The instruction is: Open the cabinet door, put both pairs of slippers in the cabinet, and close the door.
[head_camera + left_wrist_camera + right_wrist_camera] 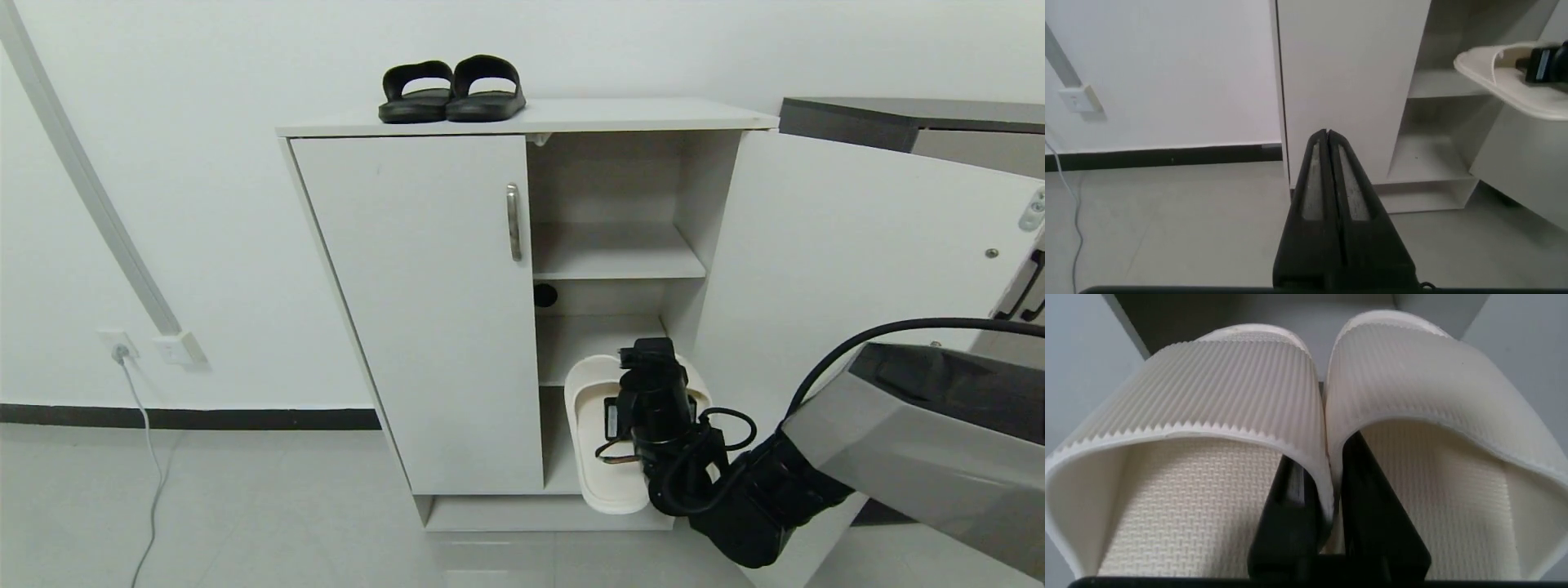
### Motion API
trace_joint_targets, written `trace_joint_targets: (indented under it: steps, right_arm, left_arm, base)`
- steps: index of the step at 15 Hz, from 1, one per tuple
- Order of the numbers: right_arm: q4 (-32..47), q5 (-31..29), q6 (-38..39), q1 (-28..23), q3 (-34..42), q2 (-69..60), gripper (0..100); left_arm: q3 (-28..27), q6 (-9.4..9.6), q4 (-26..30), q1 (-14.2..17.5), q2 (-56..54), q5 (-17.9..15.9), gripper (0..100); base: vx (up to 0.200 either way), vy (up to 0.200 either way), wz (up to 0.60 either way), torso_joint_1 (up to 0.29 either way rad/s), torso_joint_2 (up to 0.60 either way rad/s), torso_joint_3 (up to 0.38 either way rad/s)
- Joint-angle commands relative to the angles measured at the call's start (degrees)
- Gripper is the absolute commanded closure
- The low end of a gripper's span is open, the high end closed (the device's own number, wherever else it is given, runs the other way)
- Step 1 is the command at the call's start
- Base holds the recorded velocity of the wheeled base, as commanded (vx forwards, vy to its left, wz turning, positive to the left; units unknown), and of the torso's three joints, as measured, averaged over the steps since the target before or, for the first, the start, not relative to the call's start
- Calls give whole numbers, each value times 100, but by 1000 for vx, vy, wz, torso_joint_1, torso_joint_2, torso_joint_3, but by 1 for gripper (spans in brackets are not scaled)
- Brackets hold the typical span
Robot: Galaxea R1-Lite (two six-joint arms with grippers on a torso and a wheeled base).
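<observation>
1. Slippers, white pair [584, 408]: two, side by side, carried by the right hand [1324, 514] at the mouth of the cabinet [653, 114], in its open right half. They sit in front of the lowest compartment, just below the middle shelf [588, 339]. Whether the soles rest on anything cannot be told.
2. Right hand: fingers pinching the two inner strap walls together, one from each white slipper.
3. Slippers, black pair [451, 90]: two, side by side on top of the cabinet, toward its left end.
4. Cabinet: one, white, standing on the floor [1167, 220].
5. Doors: two. The right door [857, 269] is swung wide open. The left door [416, 310] is shut and carries one metal handle [513, 222].
6. Shelves in the open half: two boards, the upper shelf [612, 253] and the middle shelf, with the cabinet bottom below them.
7. Left hand [1327, 188]: fingers pressed together, holding nothing, low over the floor and well apart from the cabinet, facing the shut door.
8. Progress, as judged:
   - Done: the door is open.
   - In hand: the white pair is at the opening but not yet released.
   - Left: set the white pair inside, fetch the black pair from the top and place it, then close the right door.
9. Tally: pairs of slippers, two; single slippers, four; pairs stowed and let go, none.
</observation>
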Motion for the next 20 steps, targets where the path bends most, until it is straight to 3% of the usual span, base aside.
trace_joint_targets:
  steps: [1, 11, 20]
  right_arm:
    - [-108, 99, -18, 11, 42, 277, 100]
    - [-345, 310, -9, 11, 24, 655, 100]
    - [-582, 248, -53, 20, 42, 725, 100]
  left_arm:
    - [0, -1, 0, -6, 11, 3, 100]
    - [-9, -19, 0, -6, 11, 3, 100]
    - [0, -19, 0, 2, 11, -6, 100]
  base:
    - [0, 0, 0, 0, 0, 0]
    - [0, 0, 0, 0, 0, 0]
    - [0, 0, 0, 2, 3, -178]
